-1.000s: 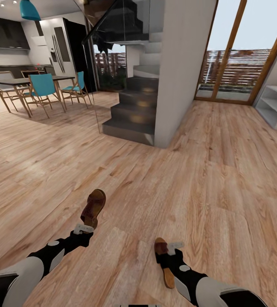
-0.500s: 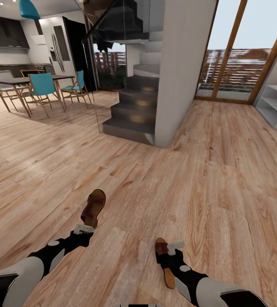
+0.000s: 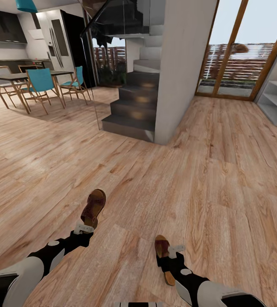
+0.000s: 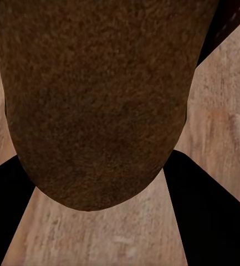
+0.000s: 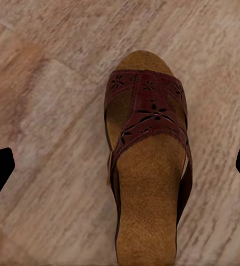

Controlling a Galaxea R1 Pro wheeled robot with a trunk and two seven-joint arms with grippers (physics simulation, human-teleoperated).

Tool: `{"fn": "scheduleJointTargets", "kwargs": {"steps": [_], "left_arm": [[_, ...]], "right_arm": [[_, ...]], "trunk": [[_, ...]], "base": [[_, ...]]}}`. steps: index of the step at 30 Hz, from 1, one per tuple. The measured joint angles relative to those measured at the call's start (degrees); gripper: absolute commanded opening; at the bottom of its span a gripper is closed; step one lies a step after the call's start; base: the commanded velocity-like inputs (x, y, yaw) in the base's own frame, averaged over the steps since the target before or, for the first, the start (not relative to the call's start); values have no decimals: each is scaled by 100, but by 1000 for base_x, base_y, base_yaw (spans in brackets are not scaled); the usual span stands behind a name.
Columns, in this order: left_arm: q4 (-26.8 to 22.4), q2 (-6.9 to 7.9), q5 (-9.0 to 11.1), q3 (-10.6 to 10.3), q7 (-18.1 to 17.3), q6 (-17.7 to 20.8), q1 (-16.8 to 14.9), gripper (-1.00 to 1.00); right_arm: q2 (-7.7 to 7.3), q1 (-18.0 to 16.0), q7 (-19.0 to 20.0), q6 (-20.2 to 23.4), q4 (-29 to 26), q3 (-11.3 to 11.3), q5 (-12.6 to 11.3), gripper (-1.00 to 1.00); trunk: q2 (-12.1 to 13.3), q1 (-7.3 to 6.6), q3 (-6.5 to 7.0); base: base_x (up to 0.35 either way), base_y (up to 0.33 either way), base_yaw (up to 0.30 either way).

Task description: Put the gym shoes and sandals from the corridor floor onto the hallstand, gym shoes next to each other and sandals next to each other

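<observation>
Right wrist view: sandal (image 5: 147,166) strap cutouts.

Head view high, facing down corridor floor (image 3: 223,179); wrist views close — sandals shared.

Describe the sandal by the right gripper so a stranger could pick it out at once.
Start at the dark staircase and come straight toward the robot across the wood-plank floor. Beside the right gripper is a dark brown sandal with a cut-out flower strap. The other sandal is farther off, at the left gripper.
</observation>
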Motion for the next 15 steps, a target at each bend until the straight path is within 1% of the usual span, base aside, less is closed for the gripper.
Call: {"fn": "scheduleJointTargets", "kwargs": {"steps": [15], "left_arm": [[0, 0, 0, 0, 0, 0, 0, -100]], "right_arm": [[-48, 113, -3, -11, 0, -16, -9, 100]], "trunk": [[0, 0, -141]], "base": [[0, 0, 0]]}}
